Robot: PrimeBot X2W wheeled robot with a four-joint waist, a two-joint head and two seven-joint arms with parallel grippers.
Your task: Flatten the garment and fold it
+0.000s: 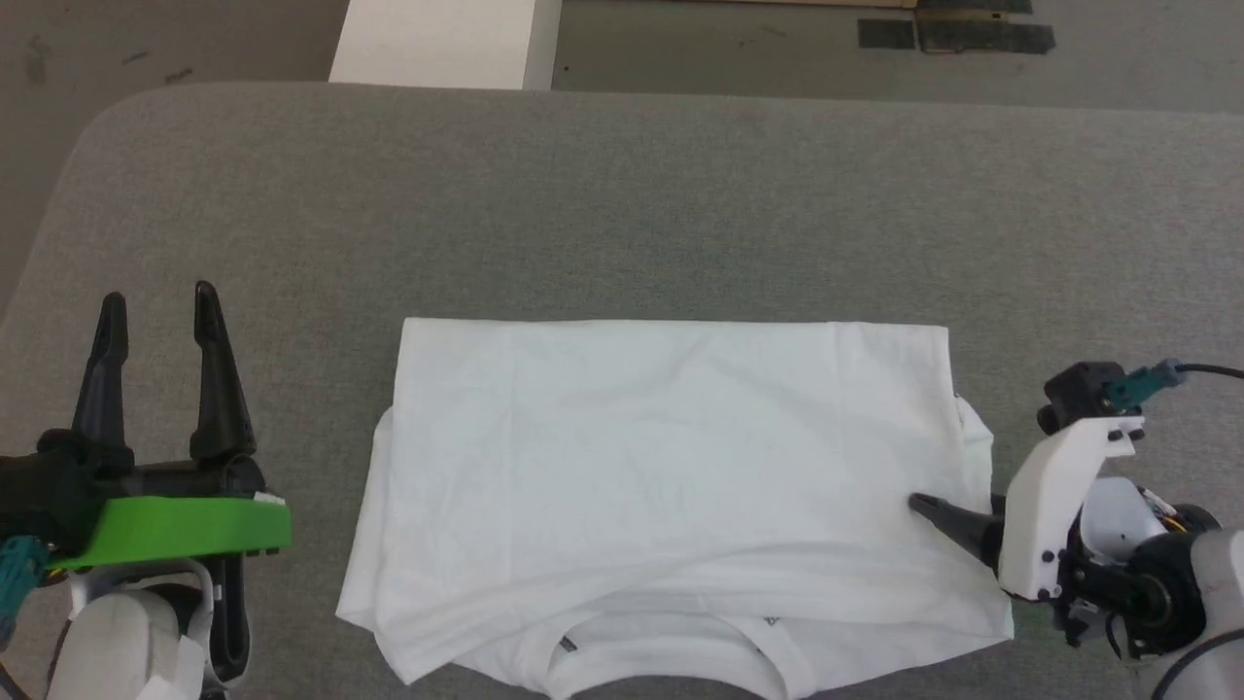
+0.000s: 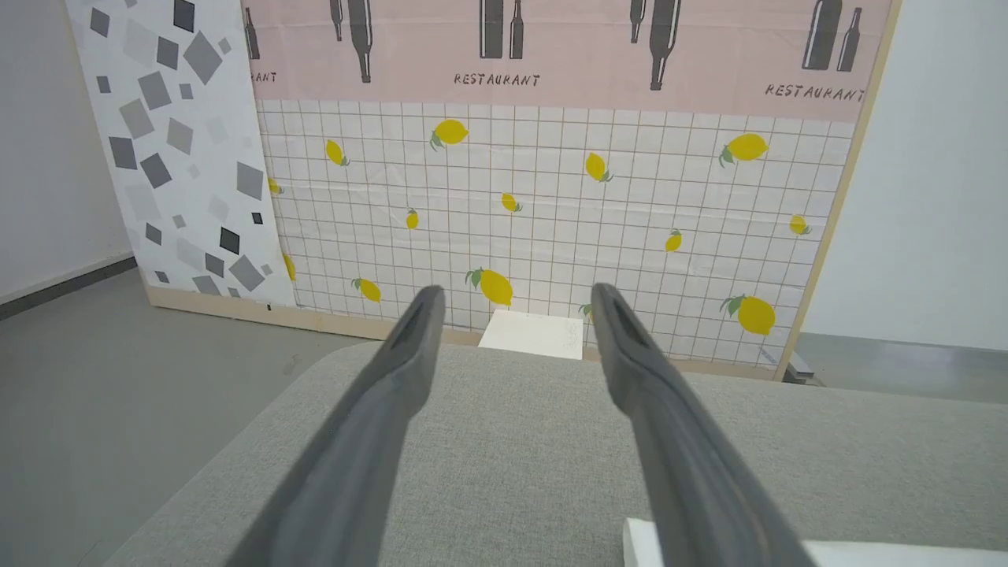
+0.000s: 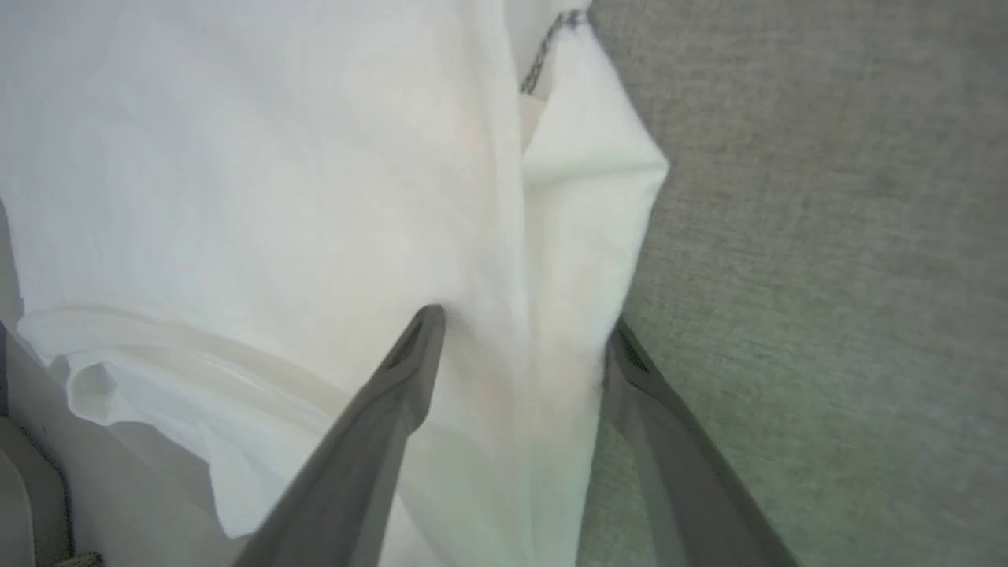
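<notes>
Head view: right gripper [image 3: 524, 324], jaws apart, straddled the shirt [image 1: 671, 437] toward the table's [image 1: 622, 194] right edge; left gripper [image 1: 159, 297], also apart, stood clear.

t-shirt [image 1: 671, 467]: thin white knit cloth, matt, lightly creased. table cover [image 1: 622, 194]: grey woven fabric, matt, coarse. left gripper [image 1: 155, 306] fingers [image 1: 216, 389]: dark matt plastic; its mount [image 1: 175, 530] green smooth plastic.
</notes>
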